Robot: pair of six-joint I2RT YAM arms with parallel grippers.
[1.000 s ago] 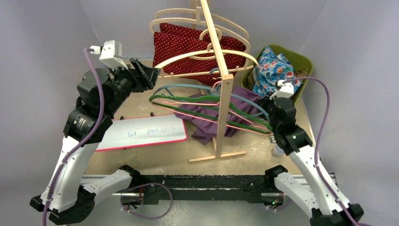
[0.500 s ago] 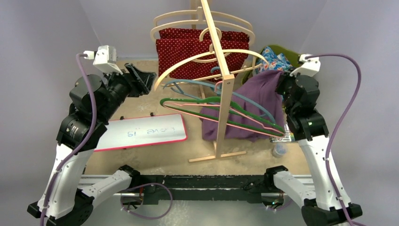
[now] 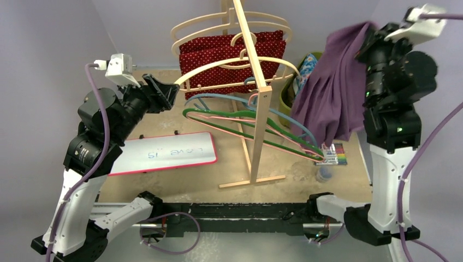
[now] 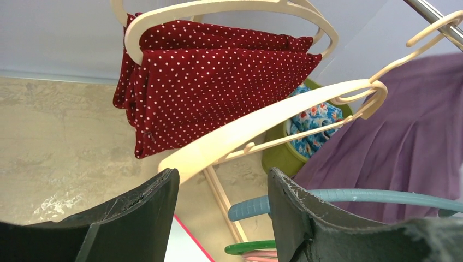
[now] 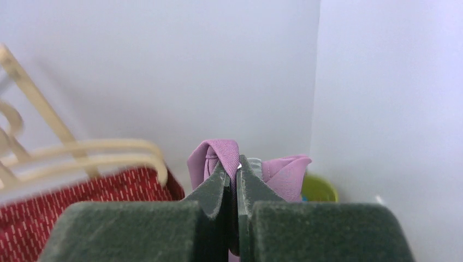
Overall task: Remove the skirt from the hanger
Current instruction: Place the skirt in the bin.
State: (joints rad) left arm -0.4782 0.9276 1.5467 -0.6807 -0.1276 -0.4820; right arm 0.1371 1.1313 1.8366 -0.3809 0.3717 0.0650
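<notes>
Your right arm stands tall at the right side, forearm upright, wrist raised high. The right gripper is pinched tight on a fold of the purple skirt. The cloth hangs from it in the air, right of the wooden rack, with its hem near the end of the green hanger. Your left arm is bent, reaching toward the rack. The left gripper is partway apart and holds nothing, with a cream hanger just beyond its tips.
</notes>
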